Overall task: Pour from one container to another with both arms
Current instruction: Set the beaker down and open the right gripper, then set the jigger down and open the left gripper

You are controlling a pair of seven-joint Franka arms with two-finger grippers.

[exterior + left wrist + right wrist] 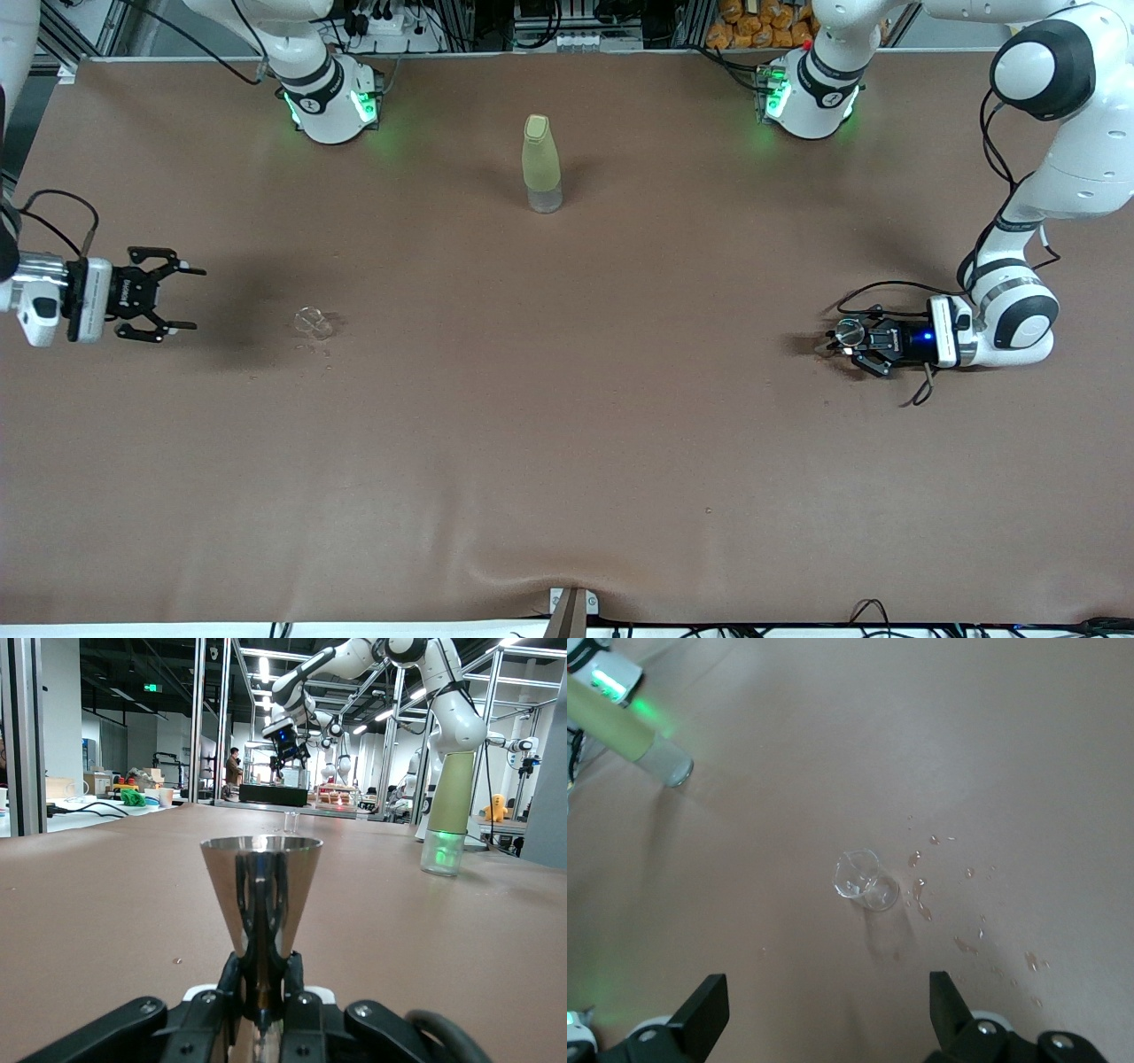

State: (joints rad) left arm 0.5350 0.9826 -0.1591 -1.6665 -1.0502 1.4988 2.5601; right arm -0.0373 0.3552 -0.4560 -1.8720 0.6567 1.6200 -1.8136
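Tabletop: left claw (pixel 840 341) grips jigger (pixel 260 892); right claw (pixel 182 299) gapes.

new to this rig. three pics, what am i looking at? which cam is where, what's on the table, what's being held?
Two white robot arms share a brown table. The wide picture comes from a high camera facing the arms; their bases stand along its top edge. The other two come from cameras on each arm's wrist.

On the table stands a tall yellow-green bottle, upright, between the two bases. Nearer the camera, toward the right arm's end, stands a small clear glass beaker, with spilled droplets on the table beside it.

The right gripper is open and empty, beside the beaker; its wrist view looks down on the beaker.

The left gripper sits low at its own end of the table, shut on a metal measuring cup, cone-shaped, mouth up.
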